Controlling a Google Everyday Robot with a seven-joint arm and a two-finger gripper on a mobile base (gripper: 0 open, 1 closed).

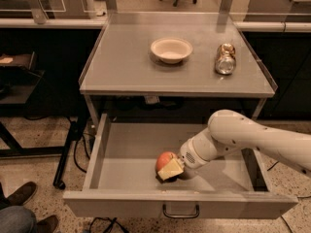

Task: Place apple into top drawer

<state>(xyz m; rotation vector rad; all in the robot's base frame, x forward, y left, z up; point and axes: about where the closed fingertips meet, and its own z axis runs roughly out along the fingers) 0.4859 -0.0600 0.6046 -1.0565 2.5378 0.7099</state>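
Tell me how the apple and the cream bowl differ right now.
The small round red-orange apple is smaller than the shallow cream bowl. The apple is a solid ball; the bowl is open and holds nothing. The apple sits low inside the open grey metal top drawer, held in the gripper; the bowl stands free on the grey tabletop. Both are round.
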